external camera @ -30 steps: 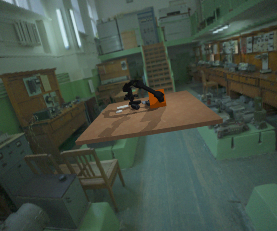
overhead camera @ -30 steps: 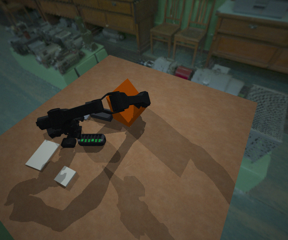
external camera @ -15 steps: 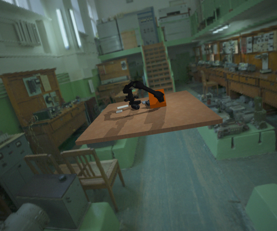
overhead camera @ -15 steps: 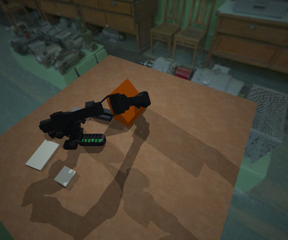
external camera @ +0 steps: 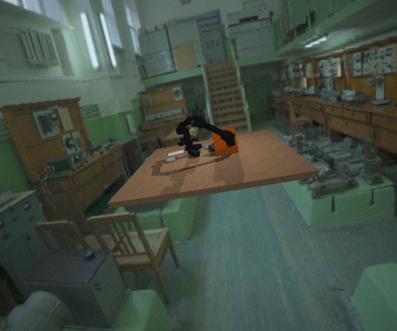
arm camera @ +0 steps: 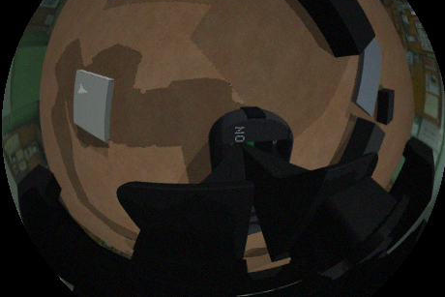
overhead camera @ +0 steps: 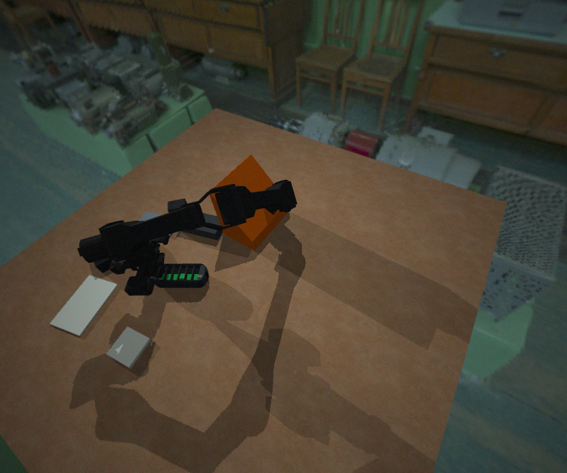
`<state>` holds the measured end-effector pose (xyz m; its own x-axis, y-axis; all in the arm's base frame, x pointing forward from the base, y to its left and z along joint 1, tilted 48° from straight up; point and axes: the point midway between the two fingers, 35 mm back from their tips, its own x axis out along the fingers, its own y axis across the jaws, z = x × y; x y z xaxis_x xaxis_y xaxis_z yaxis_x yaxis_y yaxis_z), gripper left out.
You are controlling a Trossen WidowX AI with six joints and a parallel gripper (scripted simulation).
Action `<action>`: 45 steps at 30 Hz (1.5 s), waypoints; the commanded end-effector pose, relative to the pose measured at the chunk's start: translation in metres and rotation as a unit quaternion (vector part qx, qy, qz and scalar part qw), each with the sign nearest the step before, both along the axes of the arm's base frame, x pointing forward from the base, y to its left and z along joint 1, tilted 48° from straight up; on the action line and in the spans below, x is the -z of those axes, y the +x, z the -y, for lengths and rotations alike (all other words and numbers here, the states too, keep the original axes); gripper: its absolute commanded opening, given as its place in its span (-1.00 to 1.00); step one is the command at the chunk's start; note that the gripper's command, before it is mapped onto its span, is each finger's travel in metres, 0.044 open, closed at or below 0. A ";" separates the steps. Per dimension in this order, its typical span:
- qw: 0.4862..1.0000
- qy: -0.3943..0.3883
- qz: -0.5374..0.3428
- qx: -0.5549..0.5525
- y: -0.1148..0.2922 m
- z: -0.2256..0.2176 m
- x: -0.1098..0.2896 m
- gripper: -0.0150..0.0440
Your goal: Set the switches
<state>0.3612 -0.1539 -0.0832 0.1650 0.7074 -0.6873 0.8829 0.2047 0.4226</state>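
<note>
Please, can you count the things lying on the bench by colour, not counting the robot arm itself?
Orange: 1, the block.
Light grey: 2, the long flat plate and the small square tile.
Dark grey or black: at least 3, the controller unit, the small block and the flat module partly hidden behind the arm.
Blue-grey: 1, the plate by the arm.
Total: at least 7.

On the brown wooden desk (overhead camera: pixel 375 285) I count one dark grey rounded controller unit (overhead camera: pixel 184 276) with six green-lit rocker switches, one orange block (overhead camera: pixel 253 175), two flat light grey plates (overhead camera: pixel 83 304) (overhead camera: pixel 129 347), one dark flat module (overhead camera: pixel 205 231), one small black block and one blue-grey plate.
</note>
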 end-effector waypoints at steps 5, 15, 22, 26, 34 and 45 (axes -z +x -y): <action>1.000 0.004 -0.005 0.000 -0.001 -0.003 0.002 -0.49; 1.000 0.004 -0.005 0.000 -0.001 -0.004 0.002 -0.49; 1.000 0.004 -0.005 0.000 -0.001 -0.005 0.003 -0.49; 1.000 0.004 -0.005 0.000 -0.001 -0.005 0.003 -0.49; 1.000 0.001 -0.001 -0.001 0.000 -0.001 0.000 -0.49; 1.000 0.003 -0.005 0.000 -0.010 0.027 -0.031 -0.49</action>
